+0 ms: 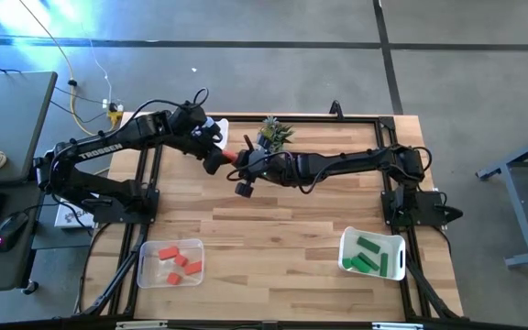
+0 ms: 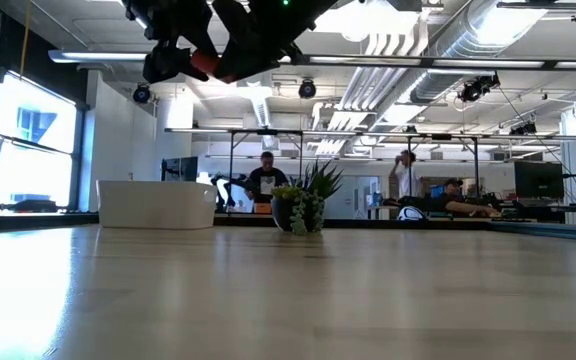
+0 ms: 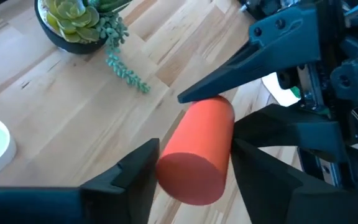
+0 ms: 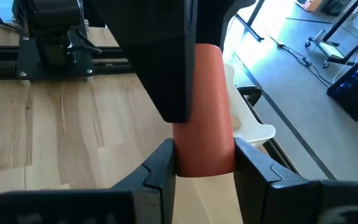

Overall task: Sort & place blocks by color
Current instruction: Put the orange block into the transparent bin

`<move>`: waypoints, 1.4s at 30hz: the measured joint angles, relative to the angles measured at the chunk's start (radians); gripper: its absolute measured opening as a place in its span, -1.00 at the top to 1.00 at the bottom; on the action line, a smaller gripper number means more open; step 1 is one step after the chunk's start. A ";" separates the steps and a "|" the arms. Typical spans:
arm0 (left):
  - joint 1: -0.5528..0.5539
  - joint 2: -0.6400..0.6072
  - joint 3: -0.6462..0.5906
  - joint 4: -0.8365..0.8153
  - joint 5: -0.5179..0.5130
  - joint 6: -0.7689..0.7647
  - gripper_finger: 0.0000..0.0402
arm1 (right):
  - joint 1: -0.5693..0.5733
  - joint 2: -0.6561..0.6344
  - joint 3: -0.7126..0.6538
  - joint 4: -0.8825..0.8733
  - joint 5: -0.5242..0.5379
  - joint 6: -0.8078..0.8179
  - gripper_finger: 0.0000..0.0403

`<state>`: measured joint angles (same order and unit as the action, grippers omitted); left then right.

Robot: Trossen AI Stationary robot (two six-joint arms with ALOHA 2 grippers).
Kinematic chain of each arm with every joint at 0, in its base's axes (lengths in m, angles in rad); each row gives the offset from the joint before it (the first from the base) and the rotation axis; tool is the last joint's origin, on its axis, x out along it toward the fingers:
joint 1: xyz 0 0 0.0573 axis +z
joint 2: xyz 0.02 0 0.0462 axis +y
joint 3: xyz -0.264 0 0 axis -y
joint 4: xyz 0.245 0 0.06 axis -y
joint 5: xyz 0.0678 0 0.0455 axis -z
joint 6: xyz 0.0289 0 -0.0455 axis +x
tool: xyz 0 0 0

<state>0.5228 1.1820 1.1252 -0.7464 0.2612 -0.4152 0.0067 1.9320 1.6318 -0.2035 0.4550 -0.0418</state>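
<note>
A red-orange round block [image 3: 201,146], a short cylinder, hangs high over the table's far middle between my two arms; it also shows in the high view [image 1: 230,156] and the low view [image 2: 200,62]. My right gripper [image 4: 204,149] reaches in from the right and is shut on one end of it. My left gripper [image 3: 194,144] comes from the left, its two fingers standing close on either side of the block's other end. Several red blocks lie in a clear bin [image 1: 170,263] and green ones in a white bin [image 1: 372,254]. My right gripper pinches the round block's curved sides [image 4: 194,158] between its two fingers. The fingers come from the table's right, slanting a little down, and lie along the block, which sticks out ahead of them, lifted clear. My left gripper: whether its fingers [image 3: 135,177] touch the block's near end, I cannot tell.
A small potted plant [image 1: 273,133] stands at the far middle, right behind the grippers. A white bin [image 1: 220,128] sits at the far left under the left arm. The middle of the wooden table [image 1: 273,238] lies bare. People stand in the room beyond.
</note>
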 joint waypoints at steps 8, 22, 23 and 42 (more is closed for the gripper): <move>0.000 -0.001 0.000 0.010 0.005 0.023 0.39 | 0.000 0.000 0.000 -0.007 -0.018 0.016 0.52; -0.064 0.000 0.000 -0.069 0.003 0.036 0.47 | 0.002 0.000 -0.001 0.000 -0.122 0.115 -0.29; -0.068 0.000 0.000 -0.092 -0.005 0.043 0.47 | 0.002 0.000 -0.001 0.001 -0.140 0.131 -0.31; -0.445 -0.005 0.000 -0.585 -0.004 -0.206 0.47 | 0.045 0.000 -0.001 -0.167 -0.250 0.174 -0.34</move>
<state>0.0779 1.1770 1.1252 -1.3318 0.2572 -0.6215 0.0518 1.9320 1.6306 -0.3704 0.2046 0.1320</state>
